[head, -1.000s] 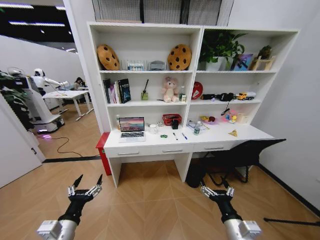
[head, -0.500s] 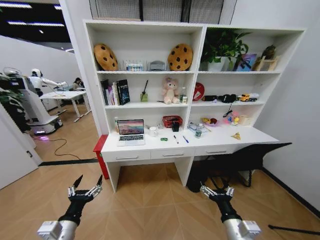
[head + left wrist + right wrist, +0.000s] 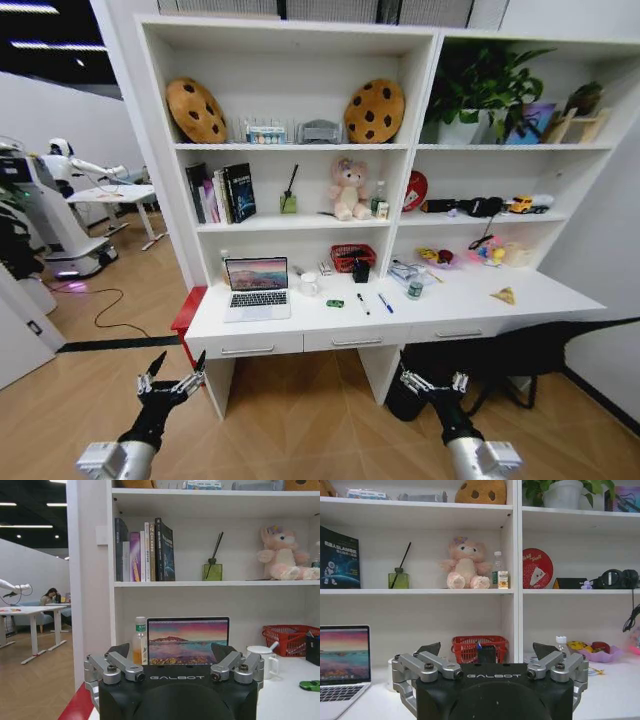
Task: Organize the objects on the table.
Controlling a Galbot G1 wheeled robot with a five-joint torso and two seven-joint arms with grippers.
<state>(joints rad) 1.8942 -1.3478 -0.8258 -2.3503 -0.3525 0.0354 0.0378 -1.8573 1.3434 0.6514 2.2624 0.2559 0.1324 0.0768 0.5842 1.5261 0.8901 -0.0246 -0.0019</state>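
Facing the long white desk [image 3: 300,322] joined to tall white shelving, I hold both arms low in front of me, well short of it. My left gripper [image 3: 171,371] and right gripper [image 3: 433,380] both hang above the wooden floor with fingers spread wide, holding nothing. On the desk, the open silver laptop [image 3: 257,288] sits at the left; the tiny green toy car [image 3: 335,303], black pen [image 3: 363,303] and blue pen [image 3: 385,303] lie mid-desk, with a small green-labelled clear bottle [image 3: 415,289] just behind the pens and a yellow triangular piece [image 3: 504,295] far right.
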